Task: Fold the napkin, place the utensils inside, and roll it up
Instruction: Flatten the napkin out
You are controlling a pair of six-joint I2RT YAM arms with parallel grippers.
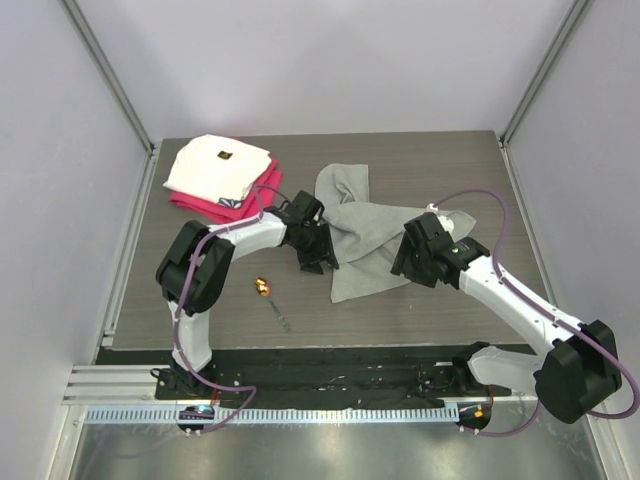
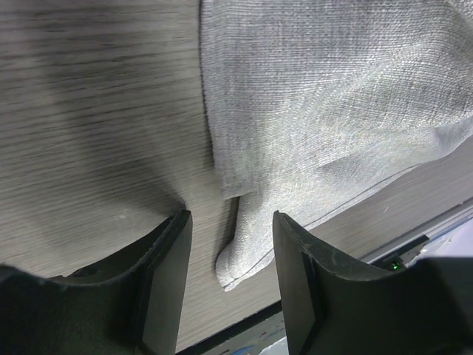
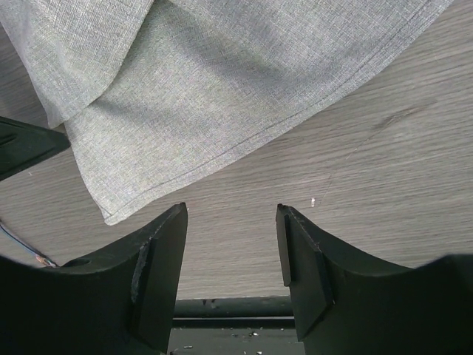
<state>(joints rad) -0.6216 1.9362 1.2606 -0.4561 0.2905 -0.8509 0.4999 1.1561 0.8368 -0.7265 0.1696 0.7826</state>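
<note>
The light-grey napkin lies crumpled and partly spread in the middle of the table. My left gripper is open at the napkin's left edge. In the left wrist view the open gripper hangs over a napkin corner, which lies on the table between the fingers. My right gripper is open at the napkin's right near edge. In the right wrist view the gripper is over bare table, just short of the napkin's hem. The utensil, with a grey stem and an orange end, lies on the table to the napkin's near left.
A folded white cloth with a small dark mark lies on a magenta-red folded cloth at the back left. The table's near edge and a black rail lie just below the right gripper's fingers. Grey walls surround the table.
</note>
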